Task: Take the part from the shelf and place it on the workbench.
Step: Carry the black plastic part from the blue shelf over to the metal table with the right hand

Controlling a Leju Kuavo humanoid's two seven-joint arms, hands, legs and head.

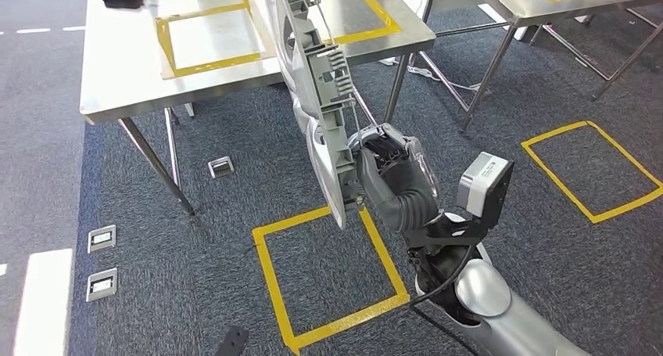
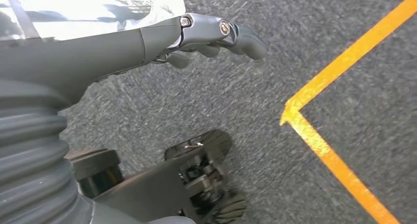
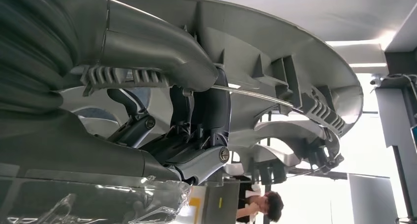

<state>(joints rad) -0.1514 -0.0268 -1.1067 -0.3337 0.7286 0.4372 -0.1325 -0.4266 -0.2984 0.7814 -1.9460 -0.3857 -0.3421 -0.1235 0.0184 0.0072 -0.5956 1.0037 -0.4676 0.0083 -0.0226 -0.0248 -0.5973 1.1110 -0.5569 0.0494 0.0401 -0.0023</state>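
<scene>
The right hand (image 1: 388, 178) gripped the lower end of the part (image 1: 317, 82), a long grey ribbed plastic moulding held upright, edge-on, above the carpet and just in front of the workbench (image 1: 125, 90). The left hand (image 2: 206, 34) held nothing, its fingers extended over the carpet near a yellow tape line (image 2: 314, 135).

A workshop or robot test hall: steel workbenches (image 1: 234, 82) on thin legs stand on grey carpet (image 1: 195, 239), with yellow tape squares (image 1: 328, 282) marking stations on floor and benchtops. Metal floor sockets (image 1: 221, 167) sit in the carpet, and cables (image 1: 426, 73) trail under one bench
</scene>
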